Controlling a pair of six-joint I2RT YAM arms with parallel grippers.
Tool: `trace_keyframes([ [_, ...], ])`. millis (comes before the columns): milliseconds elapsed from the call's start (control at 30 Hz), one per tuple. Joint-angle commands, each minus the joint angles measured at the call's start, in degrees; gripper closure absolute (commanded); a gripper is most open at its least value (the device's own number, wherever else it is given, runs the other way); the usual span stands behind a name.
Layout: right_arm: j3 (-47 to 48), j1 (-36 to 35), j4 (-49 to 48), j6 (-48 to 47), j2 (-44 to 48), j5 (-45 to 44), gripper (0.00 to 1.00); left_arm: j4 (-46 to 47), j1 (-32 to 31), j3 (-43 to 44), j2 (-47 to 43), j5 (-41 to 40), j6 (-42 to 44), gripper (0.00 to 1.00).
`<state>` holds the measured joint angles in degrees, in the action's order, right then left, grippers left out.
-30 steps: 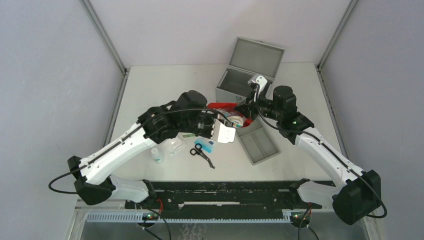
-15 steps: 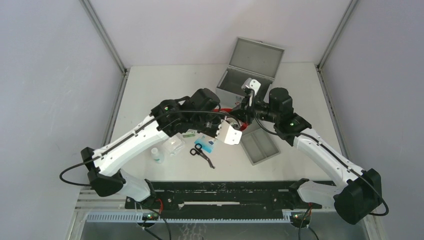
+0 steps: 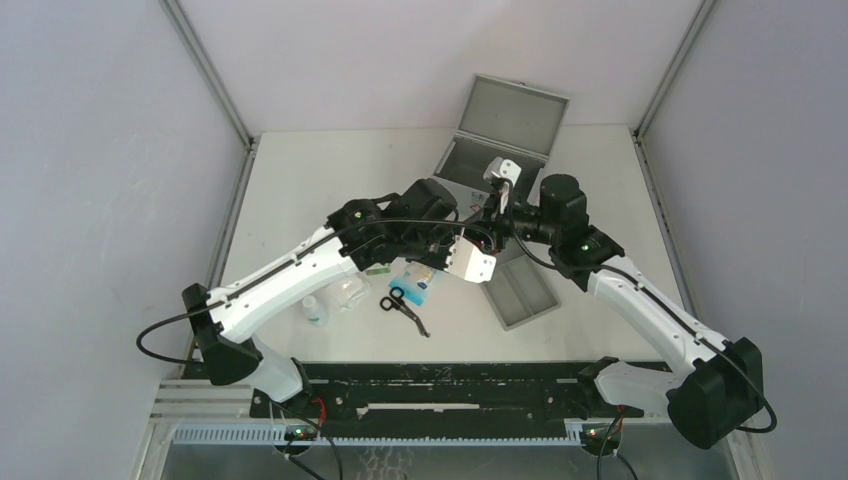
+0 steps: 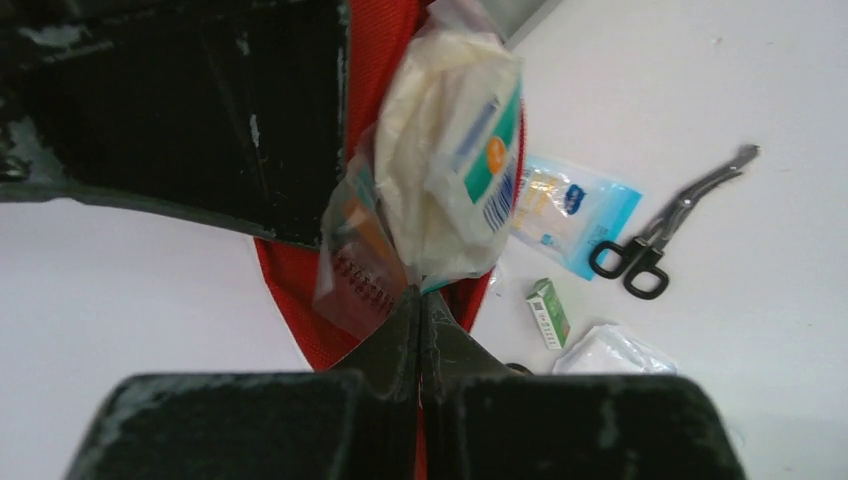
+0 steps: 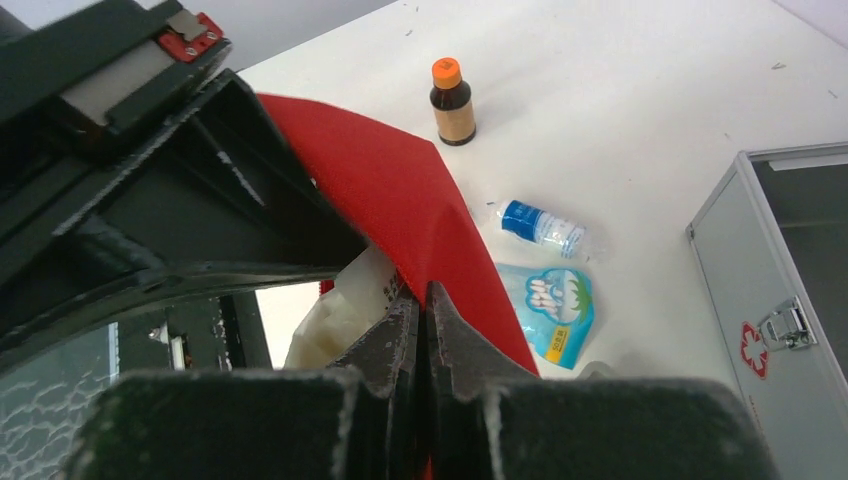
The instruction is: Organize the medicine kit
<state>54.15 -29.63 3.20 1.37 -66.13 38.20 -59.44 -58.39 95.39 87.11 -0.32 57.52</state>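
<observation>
The medicine kit (image 3: 470, 165) stands open at the back of the table, its lid (image 3: 515, 112) raised; the right wrist view shows its front wall (image 5: 770, 270) with latch and red-white sticker. A red mesh pouch (image 4: 300, 290) hangs between both arms just in front of it. A white packet with a barcode (image 4: 450, 170) and a clear packet show in the pouch's mouth. My left gripper (image 4: 420, 300) is shut on a packet in the pouch's mouth. My right gripper (image 5: 421, 298) is shut on the pouch's red edge (image 5: 400, 190). In the top view the arms hide most of the pouch.
A shallow grey tray (image 3: 517, 292) lies right of centre. Black-handled scissors (image 3: 404, 305), a blue packet (image 3: 416, 284), a green box (image 3: 378, 270), a clear packet (image 3: 350, 292) and a small bottle (image 3: 315, 312) lie in front. A brown orange-capped bottle (image 5: 452, 102) and a blue-capped vial (image 5: 541, 226) sit nearby.
My left gripper has moved slightly and come a little lower, still holding the packet. The right gripper has kept its hold and shifted slightly. Both stay shut.
</observation>
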Motion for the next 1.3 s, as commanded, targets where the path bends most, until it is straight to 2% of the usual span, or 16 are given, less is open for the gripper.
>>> trace_keyframes([
  [0, 0.41, 1.19, -3.59, 2.46, 0.83, 5.13, 1.00, 8.43, 0.52, -3.32, -1.75, -4.47, -1.45, 1.00],
  [333, -0.20, 2.15, -4.85, 3.73, 1.44, 5.62, 1.00, 10.33, 2.09, -8.27, -2.42, -6.66, -2.93, 0.99],
  [433, -0.27, 2.33, -4.87, 3.90, 1.20, 4.00, 1.00, 11.94, 2.63, -9.28, -4.51, -5.57, -3.79, 0.95],
  [633, -0.20, 2.28, -4.96, 3.91, 0.78, 2.74, 1.00, 15.24, 2.89, -9.12, -8.01, -0.55, -6.75, 0.74],
  [867, -0.24, 3.06, -4.78, 3.99, 1.25, 2.07, 1.00, 14.55, 2.84, -9.02, -11.07, 2.06, -8.39, 0.53],
  [1033, -0.19, 3.02, -4.87, 4.08, 0.93, 2.04, 1.00, 14.76, 2.61, -10.84, -14.69, 9.69, -9.18, 0.35],
  [1133, -0.19, 2.89, -4.96, 4.16, 0.77, 2.06, 1.00, 15.82, 1.80, -12.20, -15.43, 11.66, -9.52, 0.24],
  [1267, -0.19, 2.90, -4.96, 4.25, 0.83, 2.23, 1.00, 15.93, 0.06, -12.84, -13.87, 11.21, -8.08, 0.20],
])
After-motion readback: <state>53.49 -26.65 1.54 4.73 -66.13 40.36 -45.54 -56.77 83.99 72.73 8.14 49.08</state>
